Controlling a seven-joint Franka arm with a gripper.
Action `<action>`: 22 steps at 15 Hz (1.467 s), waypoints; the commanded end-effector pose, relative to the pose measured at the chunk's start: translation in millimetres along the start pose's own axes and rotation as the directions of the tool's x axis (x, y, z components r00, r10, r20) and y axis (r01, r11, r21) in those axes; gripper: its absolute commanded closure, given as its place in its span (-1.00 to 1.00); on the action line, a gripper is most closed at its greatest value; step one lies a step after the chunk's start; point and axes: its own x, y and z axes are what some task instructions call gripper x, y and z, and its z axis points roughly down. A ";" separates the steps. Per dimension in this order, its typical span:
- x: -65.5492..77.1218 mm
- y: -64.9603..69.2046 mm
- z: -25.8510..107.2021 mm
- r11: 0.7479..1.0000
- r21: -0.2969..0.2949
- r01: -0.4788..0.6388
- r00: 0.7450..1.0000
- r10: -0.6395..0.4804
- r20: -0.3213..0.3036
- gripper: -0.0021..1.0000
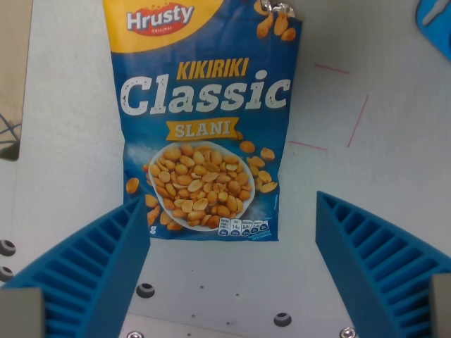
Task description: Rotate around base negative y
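Peanut bag lies flat on the pale desk, label up, in the upper middle of the wrist view, its bottom edge toward the camera and its torn top corner toward the upper right. It reads "Hrusty Kikiriki Classic Slani" and looks whole apart from that corner.

The task is a turn about the base axis, not a pick, so I judge the step in hand to be the rotation itself, or the moment just ahead of it; one picture cannot show how far the turn has gone. The next move calls for a steady swing of the wrist with the tool kept clear of the bag and the desk, since nothing needs to be carried.

The tool is spread wide, its two blue ribbed fingers sitting at the lower left and lower right of the view with a broad gap between them. It holds nothing. The left finger's tip overlaps the bag's lower left corner in the picture, but whether it touches or hangs above I cannot tell. The right finger stands well apart from the bag.

Faint red marks are drawn on the desk right of the bag.
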 end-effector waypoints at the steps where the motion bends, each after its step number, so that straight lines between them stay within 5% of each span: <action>1: 0.3 0.1 -2.8 1.000 -0.005 0.000 1.000 0.000 -0.019 -1.00; 22: 0.3 0.1 -2.8 0.996 -0.086 -0.014 0.959 -0.011 -0.282 -1.00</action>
